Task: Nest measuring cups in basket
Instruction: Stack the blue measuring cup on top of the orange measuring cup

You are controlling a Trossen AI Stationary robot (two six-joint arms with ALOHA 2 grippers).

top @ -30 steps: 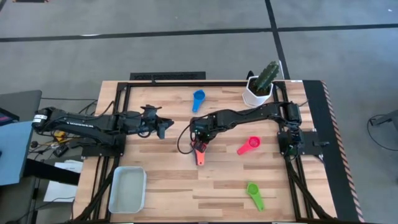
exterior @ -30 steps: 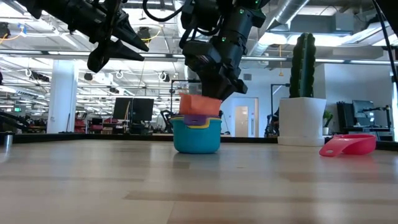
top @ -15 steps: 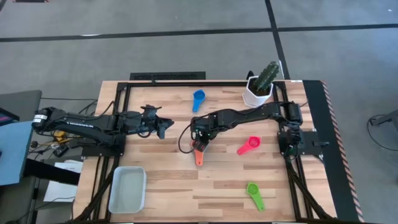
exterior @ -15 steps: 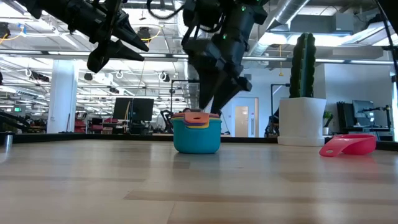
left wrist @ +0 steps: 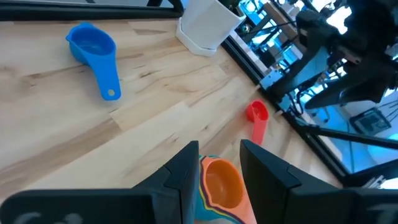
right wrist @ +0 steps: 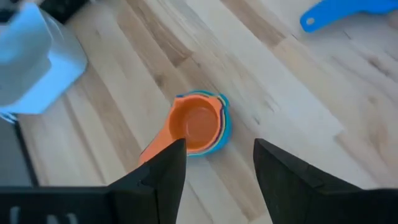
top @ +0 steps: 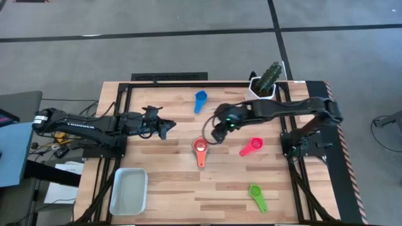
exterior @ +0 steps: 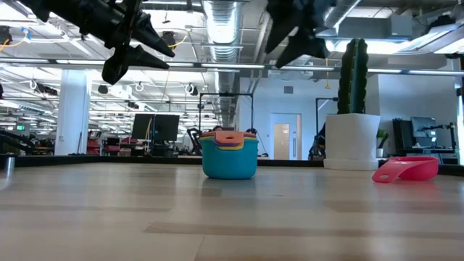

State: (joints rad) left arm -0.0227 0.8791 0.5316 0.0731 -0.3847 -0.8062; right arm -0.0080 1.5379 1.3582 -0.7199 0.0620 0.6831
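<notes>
Stack of nested measuring cups [top: 200, 147] sits mid-bench, not in the basket [top: 129, 191]. Low view shows a teal bowl [exterior: 229, 157] at the bottom with yellow and purple rims inside and the red-orange cup [right wrist: 196, 126] on top, its handle pointing toward the bench's near edge.

Near to far from the front edge:
- basket at the near-left corner, nothing in it that I can see
- green cup [top: 257, 196] near-right, well apart from the stack
- stack in the middle
- pink cup [top: 252, 146] to its right, lying tilted on its side in the low view
- blue cup [top: 200, 98] toward the back, loose
- cactus pot [top: 260, 90] at the back right

Right gripper [top: 219, 133] hovers up and to the right of the stack, fingers [right wrist: 166, 171] half open, holding nothing. Left gripper [top: 164, 128] waits left of the stack, raised, fingers [left wrist: 184, 169] narrowly apart, empty.

My read: three loose cups to go, then the whole stack into the basket. The pink cup is nearest the right gripper. Best to grip it by the flat handle, not the bowl, since it's tipped and could roll. Lower it straight into the red-orange bowl with handles aligned, release only when seated. Avoid side-loading the stack; it's light and will slide on the bench [top: 163, 182].
</notes>
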